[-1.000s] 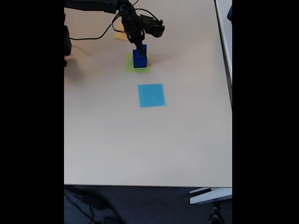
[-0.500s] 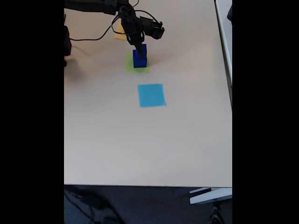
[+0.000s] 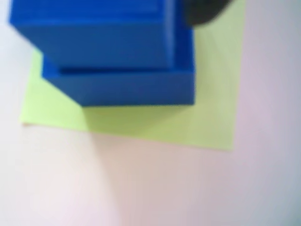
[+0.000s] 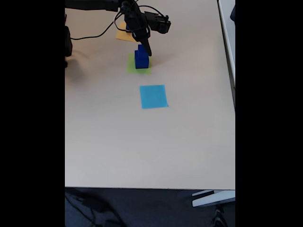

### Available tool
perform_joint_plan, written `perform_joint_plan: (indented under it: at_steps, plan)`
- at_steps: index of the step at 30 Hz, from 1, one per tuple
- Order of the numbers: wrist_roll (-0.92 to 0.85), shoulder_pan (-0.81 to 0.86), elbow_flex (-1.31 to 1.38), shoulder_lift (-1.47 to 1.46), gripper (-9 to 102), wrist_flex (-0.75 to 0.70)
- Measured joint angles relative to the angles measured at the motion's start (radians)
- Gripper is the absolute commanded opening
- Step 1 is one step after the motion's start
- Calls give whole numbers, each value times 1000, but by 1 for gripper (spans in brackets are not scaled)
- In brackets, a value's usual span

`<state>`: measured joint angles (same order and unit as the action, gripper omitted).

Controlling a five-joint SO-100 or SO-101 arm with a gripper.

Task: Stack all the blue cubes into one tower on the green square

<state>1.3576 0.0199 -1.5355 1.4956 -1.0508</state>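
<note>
Up near the far edge of the bench (image 4: 142,151) in the fixed view, your tool (image 4: 146,47) hangs point-down just above and slightly right of the stack of blue cubes (image 4: 141,57), its dark fingers close to the top of the stack. You cannot tell from either view whether the fingers are apart or together, nor whether they touch the top cube. In the wrist view a dark blurred piece of the tool (image 3: 204,10) shows at the top edge, right of the cubes.

Below it, the blue cubes (image 3: 117,56) stand one on another; in the wrist view you can make out at least 2 tiers, the upper one set a little to the left of the lower, so that a step of the lower shows along its right and front. In the fixed view a smaller block tops the stack.

The stack rests on the green square (image 3: 207,117), which sticks out from under it on the front and right in the wrist view, and around the base in the fixed view (image 4: 130,66).

Farther out, a light-blue square (image 4: 153,96) lies flat nearer the camera, well apart from the stack, and an orange-yellow patch (image 4: 124,36) lies behind the arm, beside a black cable (image 4: 94,37).
</note>
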Motion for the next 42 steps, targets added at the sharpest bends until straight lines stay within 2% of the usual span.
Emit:
perform_joint_plan:
  at_steps: [9,24,42]
  plan:
    - [-31,-2,101,0,26,3]
    - [-21,-2,186,-123,12,3]
    - [-31,5,218,-166,15,3]
